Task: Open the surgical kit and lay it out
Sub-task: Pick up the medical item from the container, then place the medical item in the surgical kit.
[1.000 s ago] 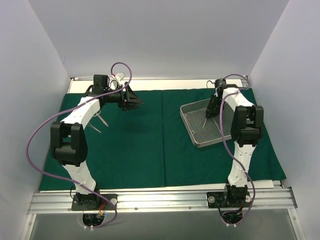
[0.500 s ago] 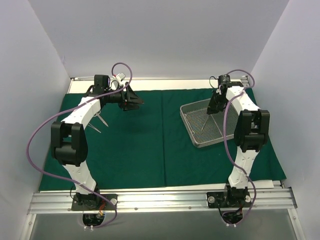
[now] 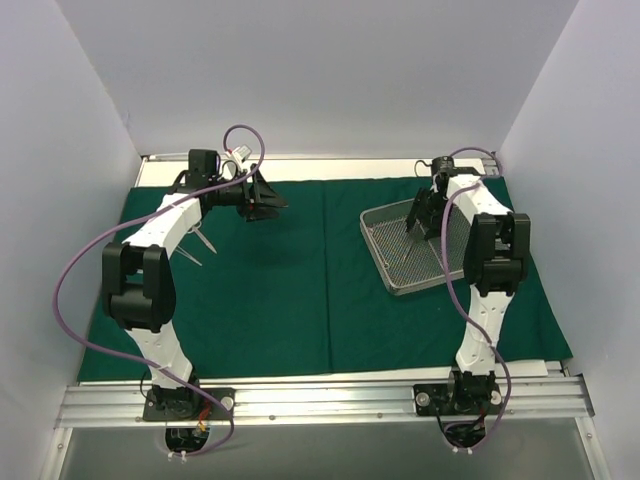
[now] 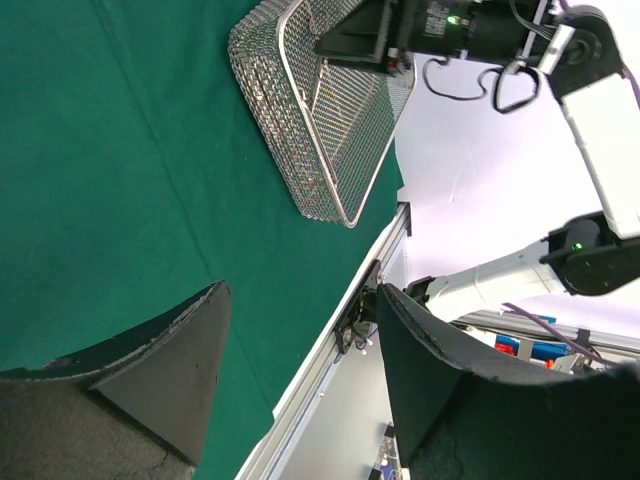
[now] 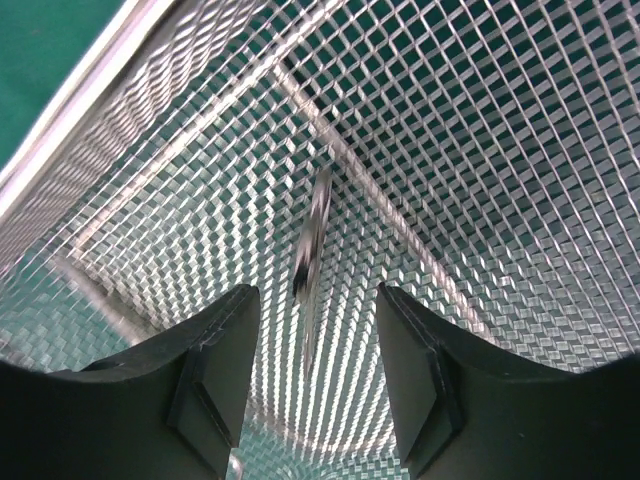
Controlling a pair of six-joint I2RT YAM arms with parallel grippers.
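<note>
Step in hand, likely: emptying tray [image 3: 420, 265] onto drape [image 3: 280, 290]. Over tray, right gripper [image 5: 315, 330] gapes; thin instrument [image 5: 312, 235], blurred, lies beneath, ungripped. Above drape, left gripper [image 4: 300, 300] wide, empty. Next: lower, pinch shaft squarely.

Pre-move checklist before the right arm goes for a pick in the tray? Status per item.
1. Right gripper jaws apart: ok, open just above the mesh of the tray.
2. Target lined up: ok, a thin steel instrument lies in line with the gap between the fingers.
3. Instrument at rest on the mesh: cannot tell, it is blurred.
4. Left gripper open and empty: ok, it is above the drape, away from the tray.
5. Drape spread out: ok, with the tray sitting on its right half.
6. Laid-out pieces clear of the tray: ok, two thin instruments lie on the drape by the left arm.
</note>
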